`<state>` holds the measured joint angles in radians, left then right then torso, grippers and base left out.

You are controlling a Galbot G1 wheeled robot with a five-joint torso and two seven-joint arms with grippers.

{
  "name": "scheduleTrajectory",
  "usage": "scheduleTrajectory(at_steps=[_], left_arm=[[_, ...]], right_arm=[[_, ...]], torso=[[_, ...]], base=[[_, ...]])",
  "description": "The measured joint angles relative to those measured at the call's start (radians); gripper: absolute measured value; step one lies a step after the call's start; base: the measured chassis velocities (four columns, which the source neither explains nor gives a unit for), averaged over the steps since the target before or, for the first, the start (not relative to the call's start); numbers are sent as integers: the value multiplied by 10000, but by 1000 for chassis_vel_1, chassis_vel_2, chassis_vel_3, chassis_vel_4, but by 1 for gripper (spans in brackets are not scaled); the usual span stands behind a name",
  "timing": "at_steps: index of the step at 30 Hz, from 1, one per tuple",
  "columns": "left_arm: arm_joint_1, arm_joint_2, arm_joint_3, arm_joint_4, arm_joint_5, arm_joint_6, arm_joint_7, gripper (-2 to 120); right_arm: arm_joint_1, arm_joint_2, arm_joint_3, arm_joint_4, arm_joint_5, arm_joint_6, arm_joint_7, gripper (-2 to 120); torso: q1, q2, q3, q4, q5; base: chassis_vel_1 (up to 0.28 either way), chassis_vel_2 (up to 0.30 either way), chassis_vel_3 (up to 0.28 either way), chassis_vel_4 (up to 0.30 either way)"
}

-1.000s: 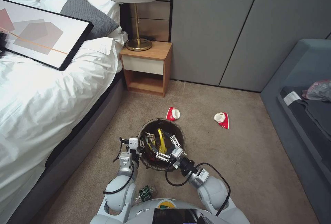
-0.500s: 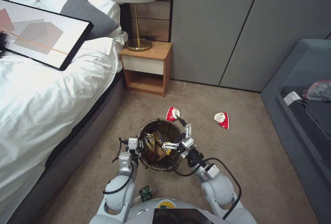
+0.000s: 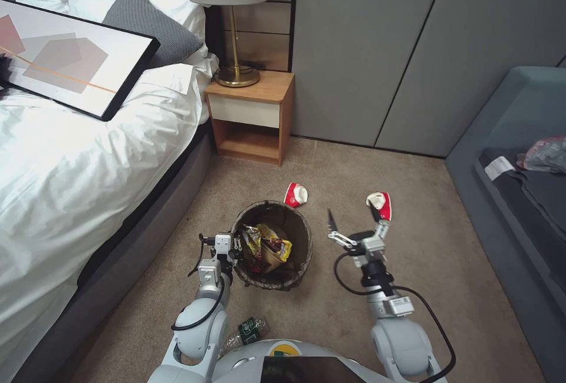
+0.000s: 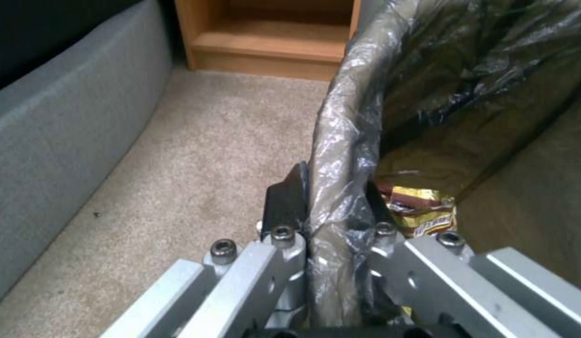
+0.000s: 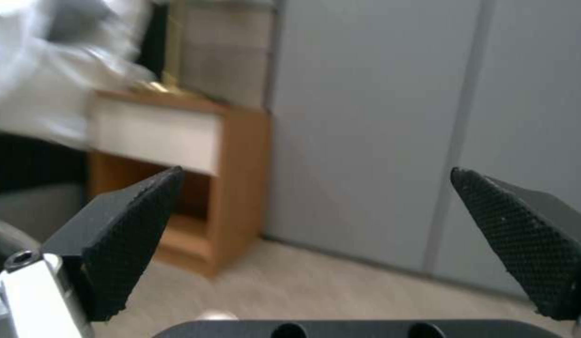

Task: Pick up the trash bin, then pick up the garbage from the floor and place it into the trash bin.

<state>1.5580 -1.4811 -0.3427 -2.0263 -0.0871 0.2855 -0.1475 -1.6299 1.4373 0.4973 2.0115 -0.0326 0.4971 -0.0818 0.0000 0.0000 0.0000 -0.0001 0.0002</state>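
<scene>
Counting 2 red-white wrappers (image 3: 295,194) (image 3: 379,204), maybe 1 bottle (image 3: 250,330).

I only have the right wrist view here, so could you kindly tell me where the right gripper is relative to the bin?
Observer: The right gripper hangs open above the carpet, apart from the trash bin on its left side, with nothing between its fingers.
Operator: Thank you. Is the bin being held?
Observer: Yes, the left gripper is shut on the bin's lined rim, one finger outside and one inside.
Operator: Is there any litter on the floor?
Observer: Two red-and-white wrappers: one just beyond the bin, another ahead of the right gripper. A green-labelled bottle lies near the robot's base.
Operator: And inside the bin?
Observer: A yellow snack wrapper lies in it with other litter.
</scene>
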Motion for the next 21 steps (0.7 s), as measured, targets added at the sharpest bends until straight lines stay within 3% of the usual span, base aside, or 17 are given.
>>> scheduleTrajectory(at_steps=[3, 4, 9, 21], left_arm=[[0, 0, 0, 0, 0, 0, 0, 5], [2, 17, -22, -21, -21, 2, 1, 5], [6, 16, -35, -30, -22, 5, 0, 5], [9, 6, -31, -45, -18, 14, -3, 5]], right_arm=[[0, 0, 0, 0, 0, 0, 0, 100], [-158, 124, 454, -512, 31, 106, 744, 100], [-222, 258, 802, -1027, 237, 405, 1145, 100], [-246, 633, 1428, -2120, 687, 1309, 1394, 100]], torso=[[0, 0, 0, 0, 0], [0, 0, 0, 0, -1], [0, 0, 0, 3, -1], [0, 0, 0, 0, -1]], base=[[0, 0, 0, 0], [0, 0, 0, 0], [0, 0, 0, 0], [0, 0, 0, 0]])
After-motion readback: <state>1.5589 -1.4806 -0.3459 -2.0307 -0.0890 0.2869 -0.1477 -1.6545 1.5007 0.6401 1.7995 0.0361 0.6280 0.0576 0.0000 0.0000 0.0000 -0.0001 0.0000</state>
